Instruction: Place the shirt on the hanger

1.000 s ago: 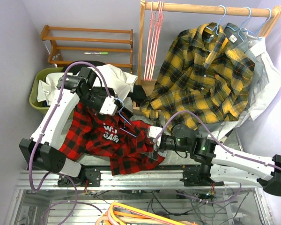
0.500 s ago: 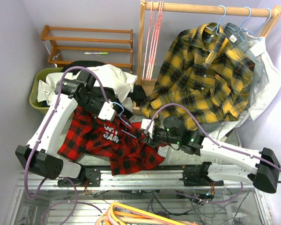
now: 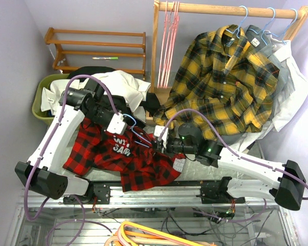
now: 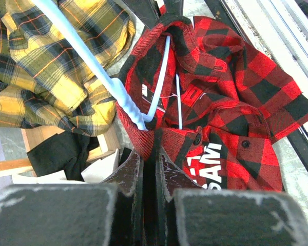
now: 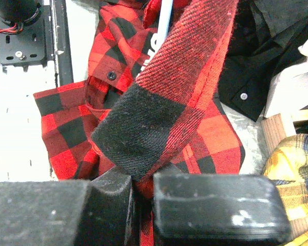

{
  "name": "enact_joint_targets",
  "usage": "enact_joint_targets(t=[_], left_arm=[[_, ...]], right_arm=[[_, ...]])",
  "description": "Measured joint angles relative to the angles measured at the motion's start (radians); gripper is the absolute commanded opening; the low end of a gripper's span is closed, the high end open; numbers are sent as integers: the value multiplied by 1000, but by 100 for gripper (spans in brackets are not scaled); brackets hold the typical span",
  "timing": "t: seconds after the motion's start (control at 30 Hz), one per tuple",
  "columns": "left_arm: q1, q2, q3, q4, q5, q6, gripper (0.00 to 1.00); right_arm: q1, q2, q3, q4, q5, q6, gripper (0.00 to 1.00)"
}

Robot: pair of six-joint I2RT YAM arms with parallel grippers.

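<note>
The shirt (image 3: 138, 166) lies crumpled just ahead of the arm bases, lettered front up, its hem nearest them. At the shirt's right side the right gripper (image 5: 143, 187) is clamped tight on a folded band of red-and-black cloth, lifting that edge off the heap. I judge this is meant to keep the neck opening apart so the wire can pass inside. At the shirt's far, collar end the left gripper (image 4: 149, 156) is closed narrow on a bit of collar, and the twisted neck of the hanger (image 4: 161, 77) lies just beyond its fingertips. Gripping there gives it control of the collar. The hanger's hook points away from the shirt, while its triangle runs down into the collar, with part of the wire hidden under cloth. So the hanger looks partly in, and the shoulders are not yet seated on it. Beyond the shirt, a yellow shirt (image 3: 226, 82) hangs from a rail (image 3: 220, 9).
</note>
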Motion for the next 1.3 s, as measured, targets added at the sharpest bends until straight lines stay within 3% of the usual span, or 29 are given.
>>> enact_joint_targets(t=[0.1,0.23,0.37,0.5,0.63,0.9,1.17,1.23,1.3], left_arm=[[-3,0,0,2,3,0,7],[-8,1,0,13,4,-1,7],[-40,13,-2,27,19,-1,7],[-49,14,-9,42,34,-2,7],[-49,14,-11,51,37,-6,7],[-49,14,-13,51,32,-10,7],[-51,14,-31,51,32,-17,7],[-51,14,-32,50,32,-18,7],[-51,14,-32,50,32,-18,7]], right_arm=[[-1,7,25,-39,-4,7,1],[-5,50,71,-76,-15,18,15],[-3,89,148,-14,-58,25,22],[-14,90,194,72,-99,42,13],[-27,95,194,92,-122,55,13],[-32,89,140,148,-138,82,25],[-38,45,49,159,-130,111,27],[-38,46,45,161,-130,116,25],[-38,48,45,164,-132,120,14]])
